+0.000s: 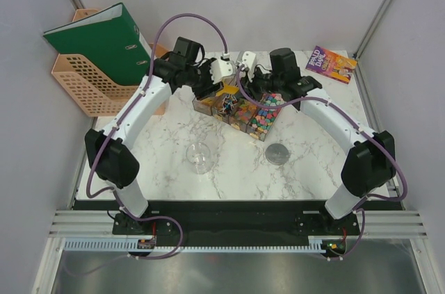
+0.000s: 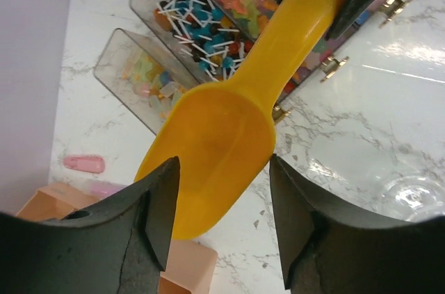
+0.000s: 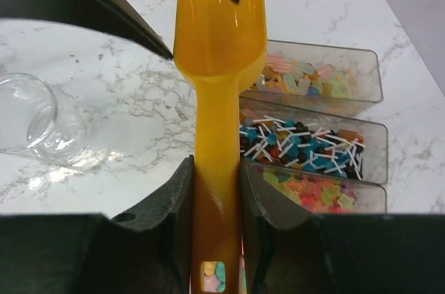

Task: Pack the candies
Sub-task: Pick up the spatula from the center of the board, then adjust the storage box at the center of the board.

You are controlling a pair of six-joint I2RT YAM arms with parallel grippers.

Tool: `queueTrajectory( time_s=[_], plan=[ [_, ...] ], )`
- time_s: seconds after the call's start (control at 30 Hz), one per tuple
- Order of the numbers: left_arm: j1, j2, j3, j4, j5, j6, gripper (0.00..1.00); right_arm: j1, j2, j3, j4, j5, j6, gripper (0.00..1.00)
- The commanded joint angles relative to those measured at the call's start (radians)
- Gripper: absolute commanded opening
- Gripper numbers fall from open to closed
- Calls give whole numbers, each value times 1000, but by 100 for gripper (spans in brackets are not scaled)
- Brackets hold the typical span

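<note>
**Scoop held over the sweet box, cup apart**

The marble counter (image 1: pixel 229 162) carries a green binder (image 1: pixel 97 40) standing in a peach rack (image 1: pixel 83 85) at its far left corner. A paperback (image 1: pixel 331 64) lies at the far right.

Both arms reach in to the clear compartment box (image 3: pixel 379 78) at the middle back. A clear cup (image 1: pixel 200 156) stands nearer the bases, apart from the box, with a round grey disc (image 1: pixel 277 153) to its right.

The right tool (image 3: pixel 214 169) is clamped on the handle of the yellow-orange scoop (image 2: pixel 222 127). The left tool (image 2: pixel 221 169) stands with its jaws parted, one either side of the scoop's bowl. I cannot tell whether they touch it.

The candies (image 3: pixel 306 193) lie in the box's compartments: pastel pieces in one, mixed bright ones in another, stick sweets between. The scoop's bowl holds none.
</note>
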Motion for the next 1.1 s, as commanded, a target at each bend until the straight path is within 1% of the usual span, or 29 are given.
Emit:
queueTrajectory(
  time_s=[0.0,0.03,0.07,0.13,0.17,0.2,0.23,0.3,0.33,0.37,0.43,0.47,0.5,0.53,0.57,0.6,0.63,0.67,0.7,0.77,0.83,0.87,0.93,0.97,1.07],
  plan=[
    [6,-54,48,222,-104,-84,61,-57,-37,-12,-1,42,21,0],
    [9,-64,40,266,-130,-101,62,-74,-37,-11,-2,48,41,0],
    [9,-84,28,312,-206,-111,64,-92,-37,-9,-4,53,48,0],
    [9,-101,-20,452,-288,-162,70,-149,-32,3,-22,82,52,0],
    [9,-100,-29,477,-323,-177,76,-171,-31,20,-30,90,51,0],
    [9,-92,-35,482,-327,-193,78,-197,-26,30,-45,102,52,0],
    [6,-82,-34,472,-324,-232,78,-247,-23,43,-50,114,57,0],
    [-3,-39,-26,446,-302,-265,74,-289,-14,83,-82,149,49,0],
    [-25,-16,-19,429,-304,-288,71,-325,-12,93,-90,165,43,0],
    [-37,6,-8,395,-318,-303,67,-341,-15,109,-96,183,35,0],
    [-77,84,41,354,-327,-338,62,-376,-29,116,-110,212,22,0],
    [-88,110,84,322,-342,-354,56,-384,-37,115,-117,225,14,0],
    [-98,142,107,309,-341,-366,54,-390,-50,110,-133,235,-7,0],
    [-115,197,129,300,-338,-392,49,-401,-60,103,-140,245,-20,0],
    [-125,236,187,277,-339,-406,34,-405,-70,80,-146,263,-33,0],
    [-132,268,225,260,-341,-421,32,-407,-96,66,-154,272,-56,0],
    [-141,343,263,239,-341,-453,31,-416,-110,51,-157,277,-69,0],
    [-145,375,305,222,-344,-470,30,-419,-124,22,-163,280,-83,0],
    [-149,406,380,188,-345,-501,30,-431,-156,6,-173,283,-101,0],
    [-154,475,434,174,-351,-519,30,-445,-187,-31,-179,283,-109,0],
    [-167,498,451,177,-364,-524,32,-451,-224,-48,-203,278,-112,0],
    [-172,514,449,177,-367,-521,34,-483,-234,-63,-212,275,-116,0],
    [-183,526,445,179,-367,-520,36,-507,-267,-80,-228,266,-124,0],
    [-186,543,443,177,-367,-521,39,-513,-277,-98,-232,263,-135,0],
    [-192,564,445,180,-367,-520,43,-536,-308,-126,-254,246,-176,0]
  ],
)
